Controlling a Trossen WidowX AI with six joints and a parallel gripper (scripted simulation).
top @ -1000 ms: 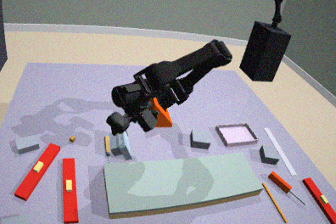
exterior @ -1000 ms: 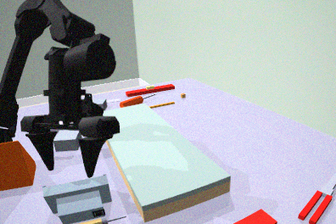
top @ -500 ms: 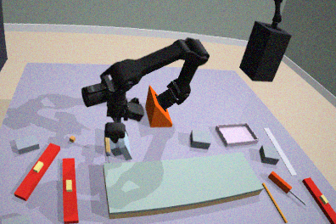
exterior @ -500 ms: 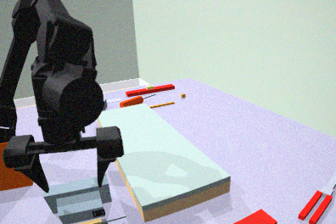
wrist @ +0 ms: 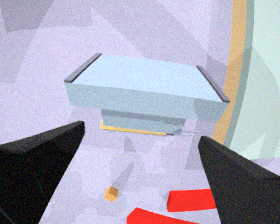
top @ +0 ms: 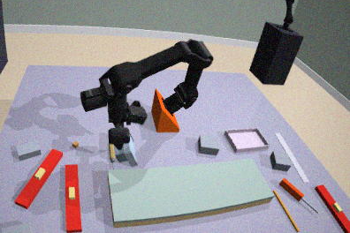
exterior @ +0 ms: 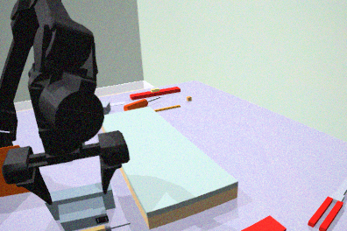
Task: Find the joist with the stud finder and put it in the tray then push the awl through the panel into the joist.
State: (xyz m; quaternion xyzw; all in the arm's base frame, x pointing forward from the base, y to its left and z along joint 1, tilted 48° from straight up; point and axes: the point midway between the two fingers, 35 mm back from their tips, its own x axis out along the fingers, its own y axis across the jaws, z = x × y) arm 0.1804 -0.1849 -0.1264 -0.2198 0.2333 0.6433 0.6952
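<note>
Fingers of gripper point(top: 120, 146) point(exterior: 76, 198) point(wrist: 142, 132) are held wide open, nothing is gripped. Pale blue-grey stud finder point(top: 127, 152) point(exterior: 83, 206) point(wrist: 145, 75) is seen just ahead of fingertips, with gap between them; contact cannot be told. Yellow-handled tool point(top: 112, 153) point(exterior: 96, 228) point(wrist: 132, 131) is laid close beside stud finder, near fingertips. Floor panel point(top: 190, 191) point(exterior: 171, 158) point(wrist: 265, 100) is placed near fingers, to one side. Well apart from fingers, beyond panel, tray point(top: 253, 148) and orange-handled tool point(top: 292, 189) point(exterior: 136, 105) are seen. Which tool is awl cannot be told.
</note>
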